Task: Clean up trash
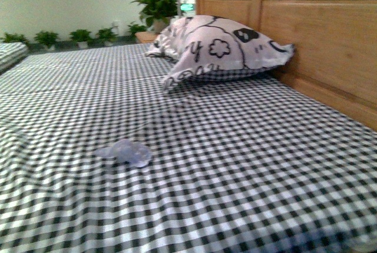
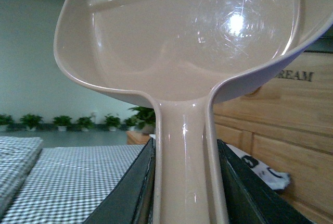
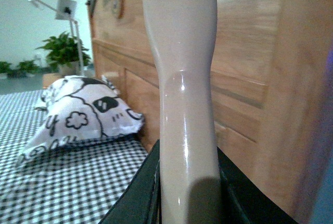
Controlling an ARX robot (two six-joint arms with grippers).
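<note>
1. Trash (image 1: 125, 152): you have one small crumpled pale wad lying on the bed (image 1: 253, 170), on the black-and-white checked sheet, left of centre in the front view. It lies well apart from the pillow (image 1: 218, 47), nearer the camera. Its long axis runs roughly left to right. The thin flattened end points left and the bulkier end points right.
2. Left end effector (image 2: 184, 198): your dark jaws sit against both sides of the dustpan (image 2: 182, 41) handle, clamping it. The pan's open bowl faces the wrist camera.
3. Right end effector (image 3: 190, 198): it is closed on a pale handle (image 3: 182, 78). You cannot tell what tool this belongs to.
4. Headboard (image 1: 318, 35): wooden, with the pillow just beside it.
</note>
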